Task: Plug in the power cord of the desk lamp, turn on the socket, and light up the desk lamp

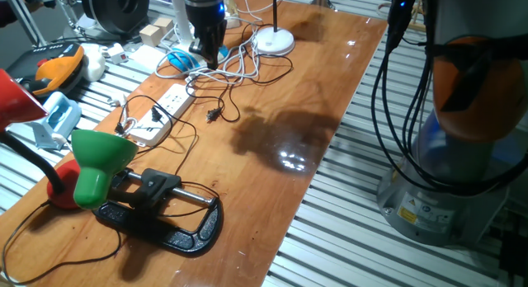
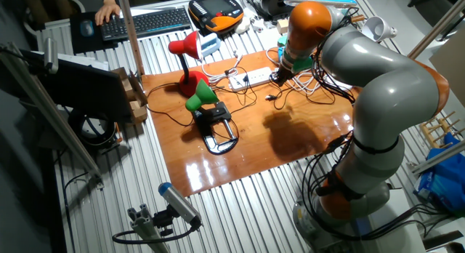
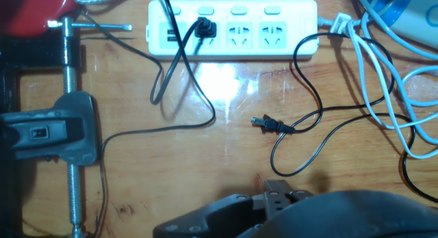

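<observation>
While loose plug (image 3: 272,124) lies unplugged near socket (image 3: 233,27), gripper (image 1: 206,58) (shut) hovers; next: grasp plug.

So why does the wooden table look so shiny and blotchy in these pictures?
One fixed view: lamp glare glints inside the arm's dark shadow on the table. The other fixed view: broad sheen along the near edge. Hand view: a white glare patch just below the socket; the end effector at the bottom edge is blurred.
</observation>
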Action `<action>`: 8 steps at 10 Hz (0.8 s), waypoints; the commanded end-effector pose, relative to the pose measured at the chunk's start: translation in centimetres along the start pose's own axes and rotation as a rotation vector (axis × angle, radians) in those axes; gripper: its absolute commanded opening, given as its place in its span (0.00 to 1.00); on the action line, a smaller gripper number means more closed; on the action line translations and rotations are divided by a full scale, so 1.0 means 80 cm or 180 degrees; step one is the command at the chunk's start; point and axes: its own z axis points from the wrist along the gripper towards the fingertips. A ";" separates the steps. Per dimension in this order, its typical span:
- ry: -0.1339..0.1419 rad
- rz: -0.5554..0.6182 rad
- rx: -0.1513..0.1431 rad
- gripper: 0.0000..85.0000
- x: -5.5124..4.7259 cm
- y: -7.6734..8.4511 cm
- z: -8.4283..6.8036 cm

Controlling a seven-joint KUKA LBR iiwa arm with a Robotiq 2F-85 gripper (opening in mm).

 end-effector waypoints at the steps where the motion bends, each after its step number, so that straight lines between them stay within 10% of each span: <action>1: 0.0004 0.0001 -0.0002 0.00 -0.002 0.001 0.000; 8: -0.0002 0.0112 0.0090 0.00 -0.036 0.054 -0.003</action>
